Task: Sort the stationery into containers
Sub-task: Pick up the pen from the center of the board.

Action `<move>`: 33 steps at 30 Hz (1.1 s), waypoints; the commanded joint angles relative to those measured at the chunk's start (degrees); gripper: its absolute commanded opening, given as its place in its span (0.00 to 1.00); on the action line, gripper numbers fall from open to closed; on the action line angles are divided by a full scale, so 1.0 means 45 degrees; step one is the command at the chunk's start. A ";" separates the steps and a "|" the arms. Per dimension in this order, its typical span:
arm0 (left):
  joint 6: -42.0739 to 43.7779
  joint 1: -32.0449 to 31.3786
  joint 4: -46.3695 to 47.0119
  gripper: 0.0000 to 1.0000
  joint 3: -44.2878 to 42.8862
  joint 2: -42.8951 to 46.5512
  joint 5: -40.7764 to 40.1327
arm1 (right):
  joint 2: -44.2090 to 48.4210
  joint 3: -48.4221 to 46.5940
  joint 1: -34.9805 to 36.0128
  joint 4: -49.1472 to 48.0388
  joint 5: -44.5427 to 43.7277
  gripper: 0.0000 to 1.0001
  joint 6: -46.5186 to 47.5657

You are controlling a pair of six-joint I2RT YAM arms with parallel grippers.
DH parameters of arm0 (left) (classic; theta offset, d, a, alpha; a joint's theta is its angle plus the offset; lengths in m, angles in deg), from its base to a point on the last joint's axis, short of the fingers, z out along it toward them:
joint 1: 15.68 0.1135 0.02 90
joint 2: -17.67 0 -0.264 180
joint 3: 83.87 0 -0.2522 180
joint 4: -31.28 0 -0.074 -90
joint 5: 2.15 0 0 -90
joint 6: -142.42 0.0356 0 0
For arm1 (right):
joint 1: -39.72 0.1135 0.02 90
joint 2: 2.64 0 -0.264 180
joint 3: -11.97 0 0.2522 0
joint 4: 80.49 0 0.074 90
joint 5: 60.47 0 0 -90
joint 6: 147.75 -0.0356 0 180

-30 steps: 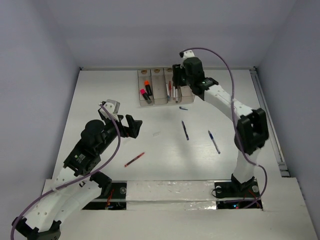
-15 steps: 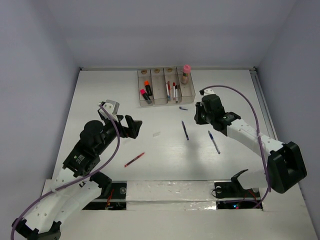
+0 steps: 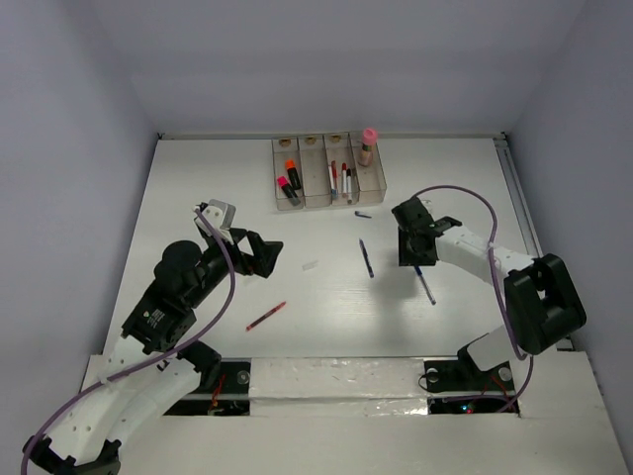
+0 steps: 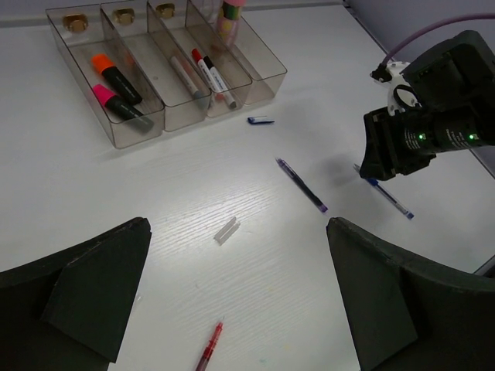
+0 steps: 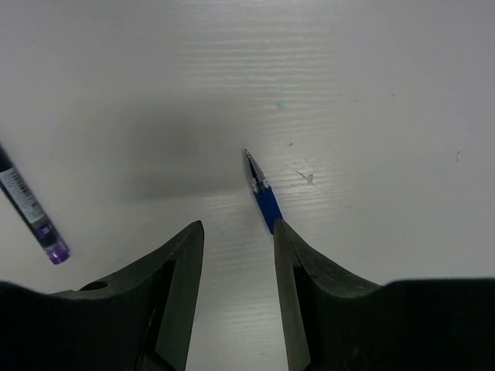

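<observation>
Top external view: stubby black highlighters [image 3: 289, 176], markers [image 3: 341, 181] and pink-capped glue stick [image 3: 368, 145] already in clear brownish plastic bins [image 3: 315, 183], far side of white bench [image 3: 198, 198]. Loose: thin red pen [image 3: 266, 316] near left, dark blue pen [image 3: 366, 257] centre, bright blue pen [image 3: 427, 289] right. Right gripper [image 5: 237, 232] released, straddling bright blue pen; left gripper [image 3: 259, 252] spread wide, empty.

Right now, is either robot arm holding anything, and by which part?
Nothing is held. The left gripper is wide open with nothing in it. The right gripper is open just above a blue pen lying on the table and has not closed on it.
</observation>
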 commanded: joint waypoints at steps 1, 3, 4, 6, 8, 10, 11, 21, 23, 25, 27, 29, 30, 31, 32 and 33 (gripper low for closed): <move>0.0022 0.0033 0.0637 0.97 0.0085 -0.0026 0.0391 | -0.0200 -0.0548 -0.0613 0.0574 -0.0095 0.47 -0.0480; 0.0022 0.0033 0.0638 0.97 0.0085 -0.0006 0.0411 | -0.0433 -0.0567 -0.1256 0.0536 0.0003 0.47 -0.0461; 0.0022 0.0033 0.0657 0.97 0.0085 -0.0006 0.0411 | -0.0512 -0.0587 -0.1259 0.0535 0.0197 0.47 -0.0364; 0.0022 0.0033 0.0676 0.97 0.0066 -0.0026 0.0469 | -0.0688 -0.0548 -0.1531 0.0321 0.0978 0.46 -0.0051; 0.0022 0.0033 0.0677 0.97 0.0065 -0.0045 0.0489 | -0.0961 -0.0509 -0.1533 0.0068 0.1505 0.46 0.0261; 0.0022 0.0033 0.0677 0.97 0.0065 -0.0045 0.0489 | -0.1196 -0.0411 -0.1668 -0.0109 0.2014 0.45 0.0340; 0.0022 0.0149 0.0677 0.97 0.0065 -0.0045 0.0489 | -0.1525 -0.0392 -0.1669 -0.0226 0.2151 0.42 0.0379; 0.0003 0.0150 0.0987 0.93 0.0065 -0.0493 0.1790 | -0.1320 -0.0352 -0.1669 -0.1066 0.1920 0.00 0.0458; -0.0211 0.0150 0.1280 0.92 0.0104 -0.0806 0.2613 | -0.0381 -0.0527 -0.1669 -0.1338 0.1918 0.00 0.0536; -0.0407 0.0150 0.1710 0.88 0.0104 -0.1137 0.3767 | 0.0692 -0.0645 -0.1552 -0.1767 0.2715 0.00 0.0614; -0.0602 0.0150 0.1926 0.86 0.0066 -0.1314 0.4314 | 0.2236 -0.0723 -0.0893 -0.2898 0.4115 0.00 0.0323; -0.0720 0.0267 0.2141 0.83 0.0027 -0.1529 0.4511 | 0.3192 -0.0627 -0.0383 -0.4648 0.5115 0.00 -0.0145; -0.0894 0.0267 0.2257 0.79 0.0026 -0.1607 0.4783 | 0.3372 -0.0568 -0.0168 -0.5318 0.6049 0.00 -0.0786; -0.0993 0.0267 0.2491 0.78 0.0046 -0.1762 0.4940 | 0.3470 -0.0490 0.0376 -0.6059 0.6329 0.00 -0.1160; -0.1090 0.0267 0.2590 0.77 0.0085 -0.1841 0.5116 | 0.3529 -0.0412 0.0691 -0.7497 0.6448 0.00 -0.1511; -0.1169 0.0267 0.2629 0.74 0.0085 -0.1939 0.5408 | 0.3433 -0.0372 0.1003 -0.8285 0.6681 0.00 -0.2076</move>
